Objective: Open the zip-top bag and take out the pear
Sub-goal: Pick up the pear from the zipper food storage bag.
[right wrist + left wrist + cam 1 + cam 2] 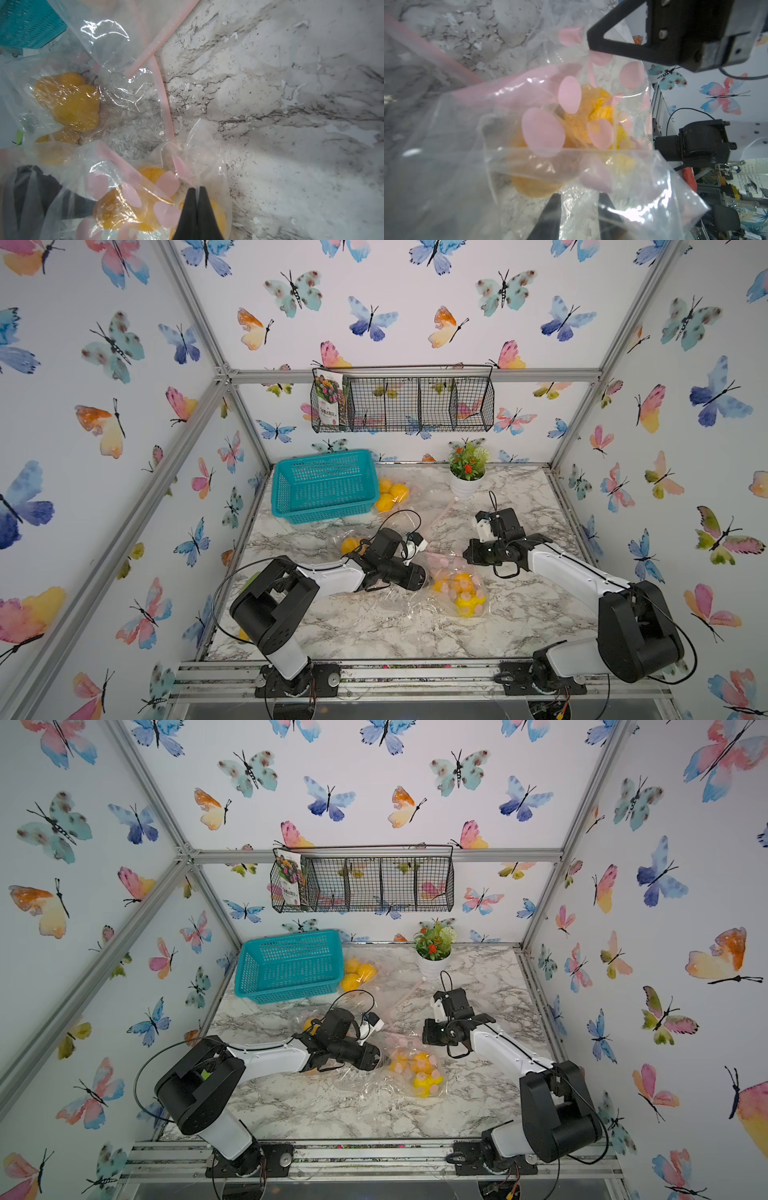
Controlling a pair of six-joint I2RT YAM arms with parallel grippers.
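The dotted zip-top bag (455, 587) lies on the marble table (374, 626), well in front of the teal basket (316, 512) and to its right, with yellow pears (465, 599) inside. The right gripper (196, 190) has its jaws pressed together, pinching the bag's clear film. The left gripper (580, 196), on the basket's side of the bag, stands partly open with loose film draped over its fingers. A second bag (392, 491) touches the basket's right wall.

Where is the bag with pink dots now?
In both top views the pink-dotted bag lies mid-table, between the left arm and the right arm, nearer the front edge than the teal basket.
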